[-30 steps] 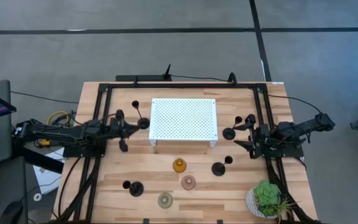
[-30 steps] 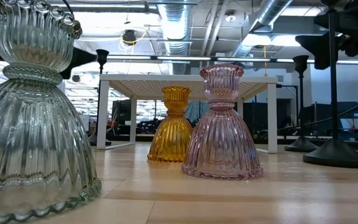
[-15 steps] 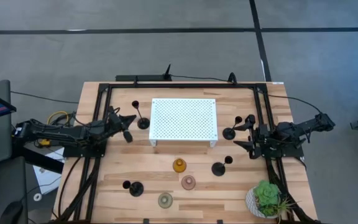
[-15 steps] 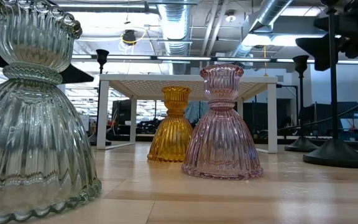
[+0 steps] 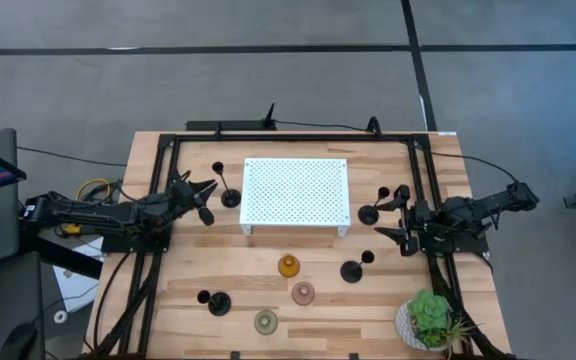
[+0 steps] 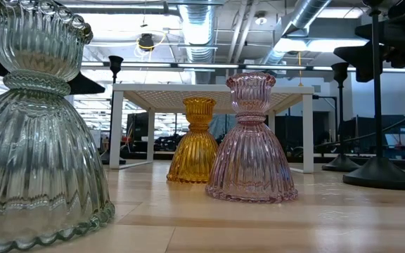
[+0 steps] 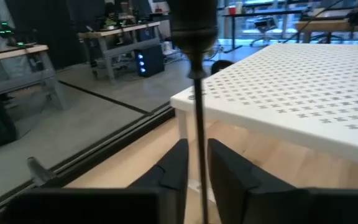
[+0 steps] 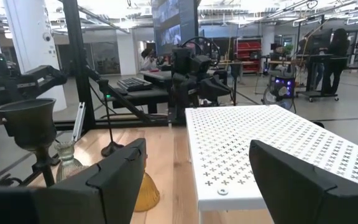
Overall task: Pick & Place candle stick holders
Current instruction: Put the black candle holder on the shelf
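While right fingers (image 5: 396, 213) gape beside platform (image 5: 296, 191), left fingers (image 5: 206, 194) seem slightly open just short of black holder's stem (image 7: 197, 112).

Two dark, near-black arms, matte finish, chunky segmented links. Left arm (image 5: 98, 215) in the left-middle of the high view, right arm (image 5: 478, 215) in the right-middle. Both mount on a black bar frame (image 5: 288, 138) with thin rails running toward the lower edge. Black cable loops off the right arm's outer end; a yellow cable bundle (image 5: 90, 188) sits by the left arm's base. Left end effector (image 7: 194, 171): two slim black fingers with angled, faceted faces. Right end effector (image 8: 194, 180): two broad, flat black fingers, glossy on the edges.
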Controlling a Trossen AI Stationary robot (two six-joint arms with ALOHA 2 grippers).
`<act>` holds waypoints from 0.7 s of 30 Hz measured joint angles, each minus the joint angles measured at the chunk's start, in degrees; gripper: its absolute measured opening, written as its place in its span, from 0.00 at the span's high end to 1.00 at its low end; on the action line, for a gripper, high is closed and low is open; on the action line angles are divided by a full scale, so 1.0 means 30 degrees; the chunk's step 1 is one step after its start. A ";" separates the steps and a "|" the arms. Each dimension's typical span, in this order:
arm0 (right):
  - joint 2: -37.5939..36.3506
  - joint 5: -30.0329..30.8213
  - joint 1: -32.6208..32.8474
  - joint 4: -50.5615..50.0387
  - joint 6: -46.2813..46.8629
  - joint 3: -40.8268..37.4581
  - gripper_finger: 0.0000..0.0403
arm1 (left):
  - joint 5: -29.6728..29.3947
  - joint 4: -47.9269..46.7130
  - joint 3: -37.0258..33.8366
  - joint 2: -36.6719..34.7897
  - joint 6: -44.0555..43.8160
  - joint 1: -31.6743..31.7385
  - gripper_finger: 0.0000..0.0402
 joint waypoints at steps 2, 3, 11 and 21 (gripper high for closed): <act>0.0000 0.0000 0.0000 0.0000 0.0000 0.0000 0.32 | 0.0601 0.0056 0.0000 0.0003 -0.0018 0.0000 0.80; 0.0000 0.0000 0.0000 0.0000 -0.0008 0.0000 0.32 | 0.0953 0.0098 0.0000 0.0006 -0.0034 0.0000 0.78; 0.0000 0.0000 0.0000 0.0007 -0.0153 0.0000 0.32 | 0.1274 0.0820 0.0000 -0.0001 -0.0069 -0.0007 0.66; 0.0000 0.0007 0.0000 0.0022 -0.0153 0.0000 0.32 | 0.1223 0.1663 0.0000 0.1487 -0.1072 0.0307 0.54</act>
